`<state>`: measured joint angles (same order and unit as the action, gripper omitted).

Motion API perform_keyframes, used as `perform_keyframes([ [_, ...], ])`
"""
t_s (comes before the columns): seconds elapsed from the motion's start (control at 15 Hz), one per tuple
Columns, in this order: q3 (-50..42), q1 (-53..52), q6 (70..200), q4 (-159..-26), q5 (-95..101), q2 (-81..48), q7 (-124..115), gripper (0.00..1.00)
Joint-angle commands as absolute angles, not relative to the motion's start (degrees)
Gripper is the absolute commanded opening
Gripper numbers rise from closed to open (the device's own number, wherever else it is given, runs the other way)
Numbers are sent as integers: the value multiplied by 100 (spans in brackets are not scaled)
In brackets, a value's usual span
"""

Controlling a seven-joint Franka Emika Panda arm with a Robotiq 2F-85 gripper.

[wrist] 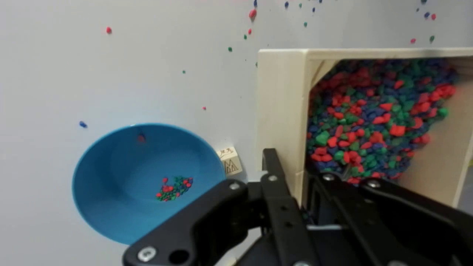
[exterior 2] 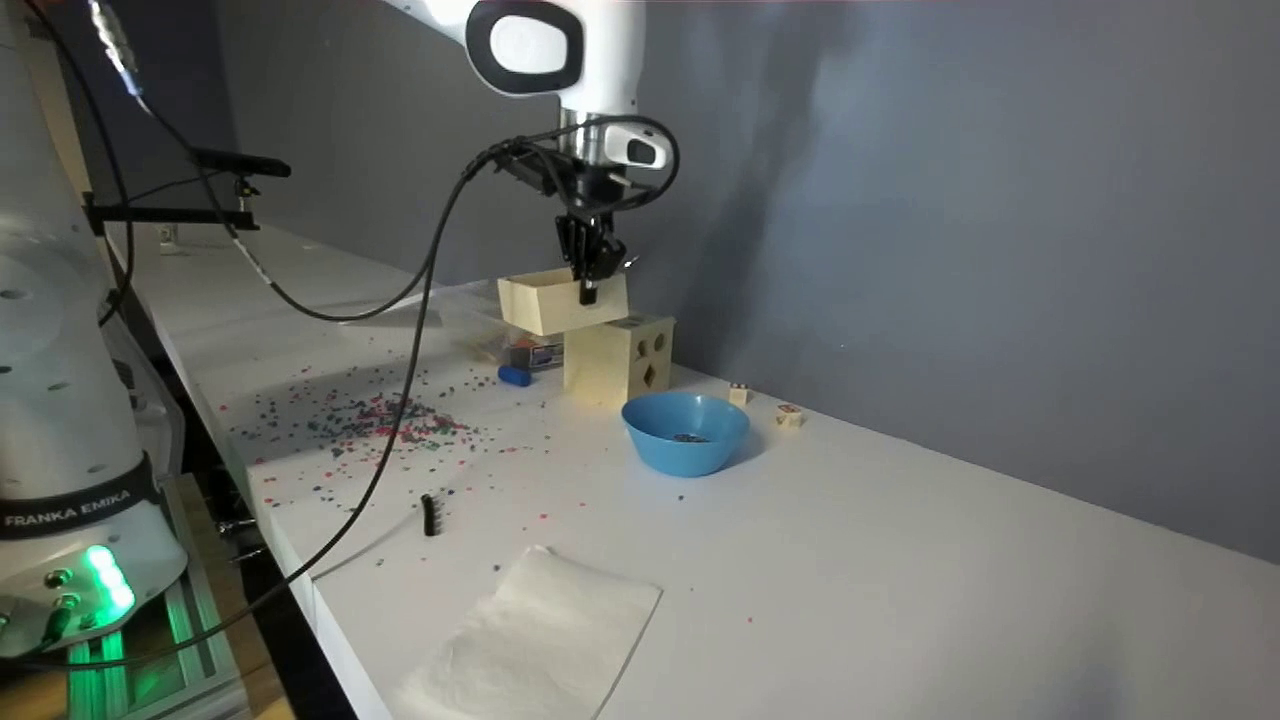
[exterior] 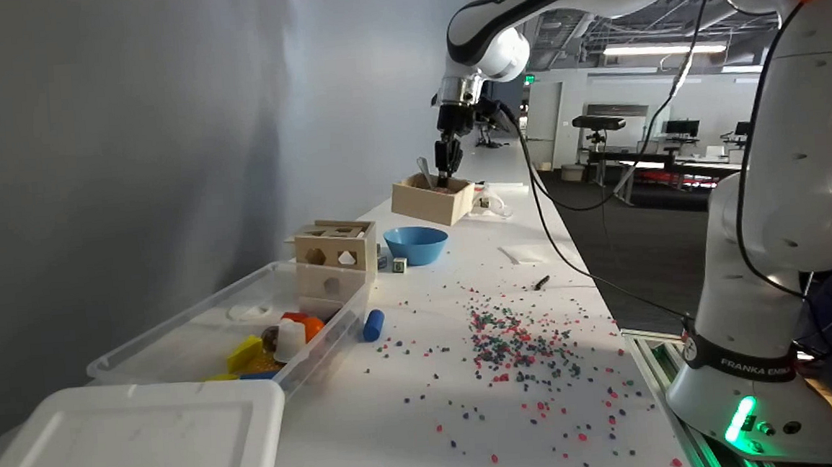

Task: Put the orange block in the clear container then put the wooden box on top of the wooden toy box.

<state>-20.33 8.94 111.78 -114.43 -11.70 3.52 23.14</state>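
Orange block [exterior: 313,328]: seemingly in clear container [exterior: 337,345].
Wooden box [exterior: 425,202]: aloft, clamped in gripper [wrist: 291,160]; stacking on wooden toy box [exterior 2: 597,365] outstanding.

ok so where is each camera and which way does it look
An exterior view: beyond the white lid, looking along the table over the clear container; arm and base at right.
An exterior view: from roughly the opposite end, past the white sheet toward the wooden toy box; arm and base at left.
Wrist view: on the arm, looking down at the blue bowl and into the wooden box; only the pincer shows.
Both exterior views share the wooden toy box and blue bowl.
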Motion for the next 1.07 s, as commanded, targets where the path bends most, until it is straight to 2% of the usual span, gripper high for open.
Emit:
perform_keyframes([
  [0.0,-1863,1121,10362,-10022,-1664,-337,1869,4],
  [0.4,-1481,1322,9955,-8387,-2006,-1393,1378,4],
  [0.47,-1432,1298,10387,-9223,-1775,-986,1486,15],
  [0.73,-1339,1359,10252,-8701,-1754,-1406,1413,15],
  [0.8,-1339,1375,10243,-8675,-1753,-1428,1413,4],
  [1.0,-1212,1419,10323,-8192,-1728,-1955,1347,4],
])
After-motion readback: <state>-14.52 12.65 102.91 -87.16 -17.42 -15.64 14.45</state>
